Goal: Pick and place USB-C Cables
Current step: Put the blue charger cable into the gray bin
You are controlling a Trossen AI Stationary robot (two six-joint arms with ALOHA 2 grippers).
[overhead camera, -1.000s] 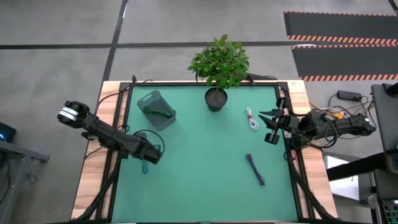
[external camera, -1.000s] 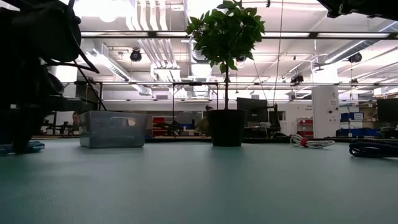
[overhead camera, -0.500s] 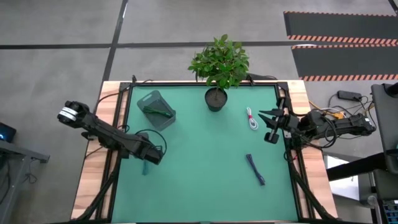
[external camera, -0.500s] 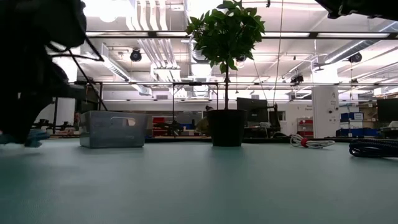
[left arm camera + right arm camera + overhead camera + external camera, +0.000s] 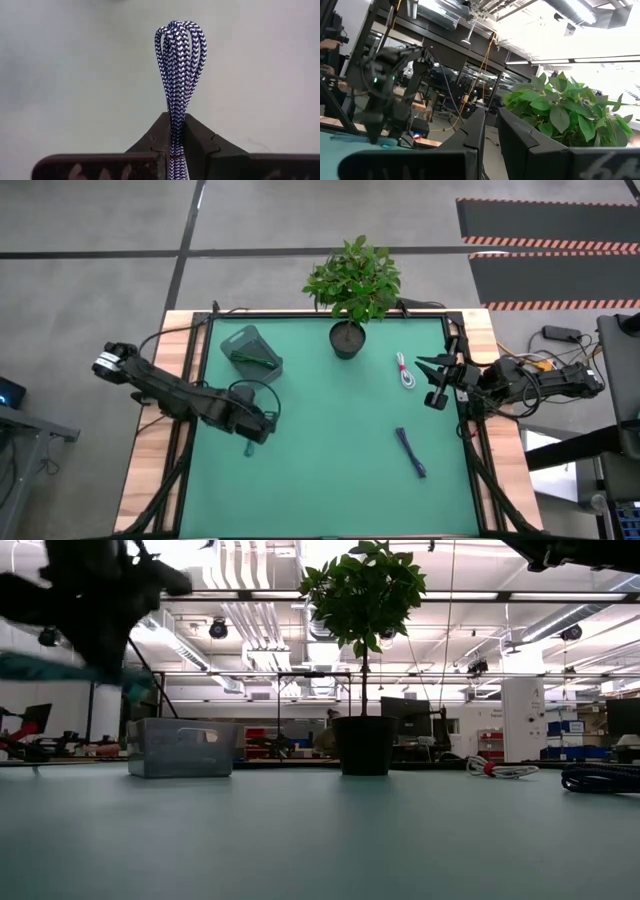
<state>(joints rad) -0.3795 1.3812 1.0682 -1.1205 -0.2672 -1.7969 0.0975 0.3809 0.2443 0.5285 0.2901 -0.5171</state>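
My left gripper (image 5: 252, 435) is above the table's left half and is shut on the teal USB-C cable (image 5: 248, 449). In the low view the cable (image 5: 55, 670) hangs well above the tabletop. The green cable (image 5: 259, 362) lies inside the grey plastic bin (image 5: 244, 343). The white-and-red cable (image 5: 404, 372) and the dark blue-purple cable (image 5: 410, 452) lie flat on the mat. My right gripper (image 5: 434, 382) waits open at the table's right edge, beside the white-and-red cable. My left gripper (image 5: 174, 120) pinches the bundled teal cable between its two fingers, several strands together (image 5: 175, 106). The cable's folded loop end (image 5: 180, 30) sticks out ahead of the fingertips. The cable is lifted clear of the table (image 5: 55, 670).
A potted plant (image 5: 350, 280) stands in its dark pot (image 5: 346, 340) at the far edge, between the bin and the white-and-red cable. Bare green mat (image 5: 330, 440) spans the table's middle and near side. Black robot wires loop near the left arm (image 5: 240, 392).
My left gripper has risen from the mat and shifted a little toward the table's right, and is now shut. The teal cable, which lay on the table a second ago, has been lifted clear with it and now hangs high above the surface.
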